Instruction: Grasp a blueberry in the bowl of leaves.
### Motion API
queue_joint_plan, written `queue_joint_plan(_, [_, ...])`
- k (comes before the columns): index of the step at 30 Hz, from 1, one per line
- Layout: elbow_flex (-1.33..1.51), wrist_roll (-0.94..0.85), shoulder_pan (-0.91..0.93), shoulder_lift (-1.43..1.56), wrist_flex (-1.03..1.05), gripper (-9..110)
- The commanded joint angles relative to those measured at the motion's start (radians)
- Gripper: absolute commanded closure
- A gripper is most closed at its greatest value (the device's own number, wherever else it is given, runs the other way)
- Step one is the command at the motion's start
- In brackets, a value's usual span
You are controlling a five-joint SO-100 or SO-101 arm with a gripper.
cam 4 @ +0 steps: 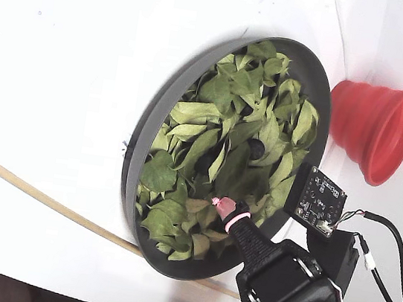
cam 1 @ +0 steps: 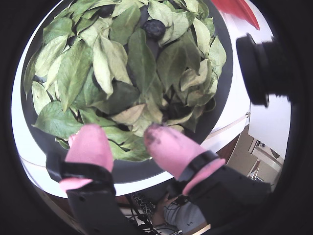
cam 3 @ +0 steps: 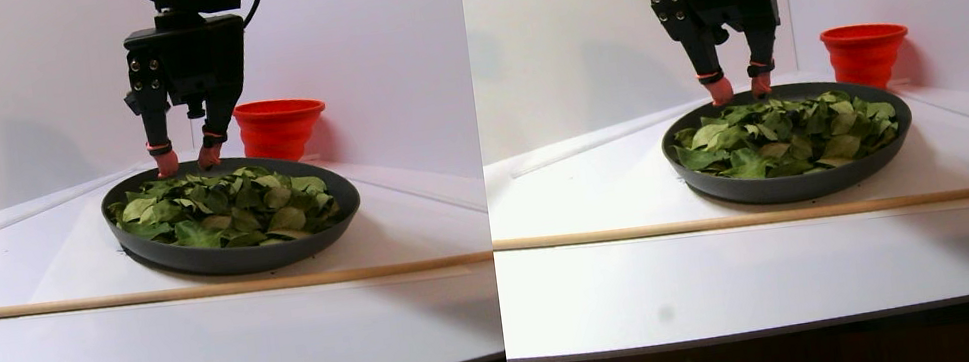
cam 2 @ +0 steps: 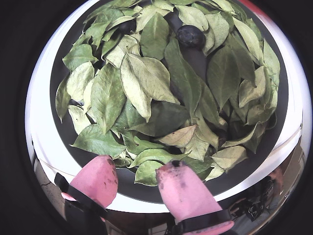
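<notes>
The wide dark grey bowl (cam 1: pixel 146 171) of green leaves fills both wrist views; its rim also shows in another wrist view (cam 2: pixel 161 188). One dark blueberry (cam 1: pixel 154 28) lies among the leaves at the far side of the bowl, also seen in the other wrist view (cam 2: pixel 190 35). My gripper (cam 1: pixel 121 131) has pink-tipped fingers. It is open and empty, just above the leaves at the bowl's near edge (cam 2: pixel 138 164). In the stereo pair view the gripper (cam 3: pixel 188 163) hangs over the bowl's (cam 3: pixel 237 260) back left rim. In the fixed view the gripper (cam 4: pixel 222 205) points into the bowl (cam 4: pixel 140 135).
A red ribbed cup (cam 3: pixel 279 126) stands behind the bowl to the right, also in the fixed view (cam 4: pixel 373 130). A thin wooden stick (cam 3: pixel 156 295) lies across the white table in front of the bowl. A black camera module (cam 1: pixel 257 68) juts in at the right.
</notes>
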Motion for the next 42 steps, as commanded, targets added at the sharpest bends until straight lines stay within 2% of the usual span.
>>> queue_joint_plan(1, [-0.008, -0.025, 0.011, -0.012, -0.063, 87])
queue_joint_plan(42, [-0.057, -0.035, 0.035, -0.031, -0.063, 87])
